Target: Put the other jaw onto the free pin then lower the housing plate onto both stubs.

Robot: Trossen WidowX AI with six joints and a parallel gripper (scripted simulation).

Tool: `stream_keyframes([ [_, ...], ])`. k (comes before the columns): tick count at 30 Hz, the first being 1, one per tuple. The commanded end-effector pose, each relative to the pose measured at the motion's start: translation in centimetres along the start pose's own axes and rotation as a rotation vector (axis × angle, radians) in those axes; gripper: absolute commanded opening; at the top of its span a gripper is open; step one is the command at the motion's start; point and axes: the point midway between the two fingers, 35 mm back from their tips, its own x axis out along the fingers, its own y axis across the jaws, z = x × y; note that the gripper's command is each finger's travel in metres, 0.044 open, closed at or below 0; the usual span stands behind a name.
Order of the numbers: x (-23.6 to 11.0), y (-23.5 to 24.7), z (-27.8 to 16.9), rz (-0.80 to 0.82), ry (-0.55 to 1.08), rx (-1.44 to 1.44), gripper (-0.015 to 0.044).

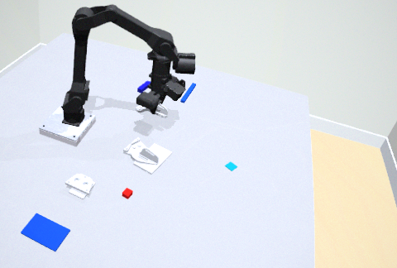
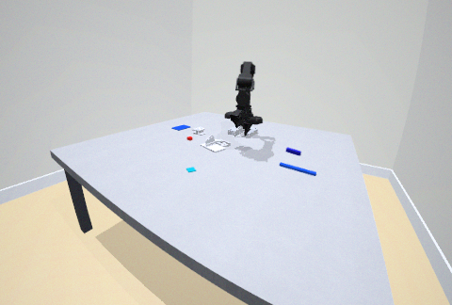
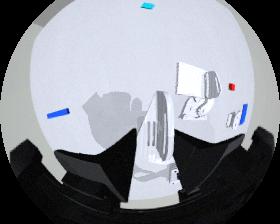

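Observation:
My gripper point(image 1: 156, 109) point(image 2: 245, 131) point(image 3: 151, 131) is shut on a white jaw point(image 3: 162, 125), raised above the table. The jaw's long slotted blade points forward between the black fingers in the wrist view. The white base plate point(image 1: 165, 153) point(image 2: 212, 148) point(image 3: 189, 80) lies on the table, away from the gripper. The other white jaw point(image 1: 136, 150) point(image 3: 198, 107) is on the base, with its blade reaching over the plate. The free pin cannot be made out. The white housing plate point(image 1: 81, 183) point(image 2: 199, 130) point(image 3: 232, 120) stands apart and shows two holes in the top view.
A red block point(image 1: 127, 193) point(image 2: 189, 138) point(image 3: 231, 87) lies between housing and base sides. A blue rectangle point(image 1: 45, 232) point(image 2: 181, 127) lies beyond the housing. A cyan square point(image 1: 231, 166) point(image 2: 190, 169), a blue bar point(image 1: 188, 93) point(image 2: 298, 168) and a dark blue piece point(image 1: 144, 86) point(image 2: 293, 151) also lie on the table.

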Motion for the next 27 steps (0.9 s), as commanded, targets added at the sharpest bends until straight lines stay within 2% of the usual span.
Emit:
stream_keyframes([
  [1, 0.1, -1.1, 0.9, -0.006, 0.004, 0.025, 0.0134],
  [27, 0.0, -8.1, 5.0, -0.012, -0.001, 0.194, 0.0134],
])
